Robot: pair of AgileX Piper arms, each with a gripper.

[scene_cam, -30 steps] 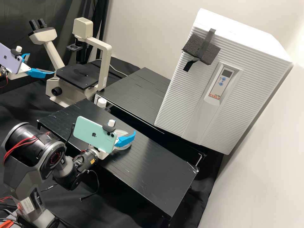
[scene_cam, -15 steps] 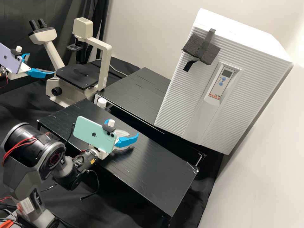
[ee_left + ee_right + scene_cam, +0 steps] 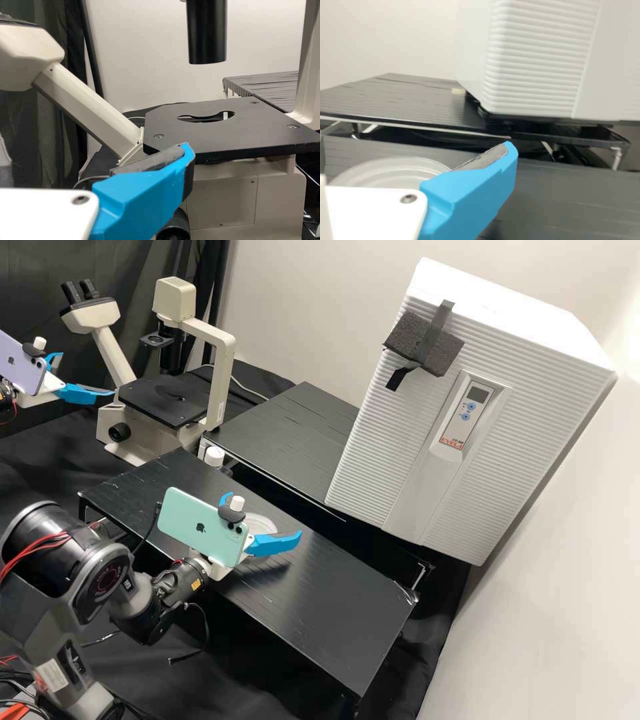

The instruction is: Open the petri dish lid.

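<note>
In the high view, my right gripper point(image 3: 263, 515) stands open over the black bench point(image 3: 333, 593), in front of a clear round petri dish point(image 3: 262, 523) that its phone mount and near finger partly cover. The right wrist view has one blue finger of the right gripper point(image 3: 475, 192) beside the pale, ringed dish point(image 3: 395, 171); whether a lid lies on it I cannot tell. At the high view's upper left, my left gripper point(image 3: 88, 375) is held open and holds nothing. One finger of the left gripper point(image 3: 145, 197) shows before the microscope in the left wrist view.
The microscope point(image 3: 163, 400) stands at the back left, its stage point(image 3: 225, 132) near the left gripper. Behind the bench are a second black platform point(image 3: 287, 433) and a large white ribbed incubator point(image 3: 400, 433). A white-capped bottle point(image 3: 214, 456) stands at the bench's far edge.
The right gripper's fingers have spread apart, and the gripper has shifted slightly rightward and nearer the camera, uncovering more of the dish. My left gripper has stayed still.
</note>
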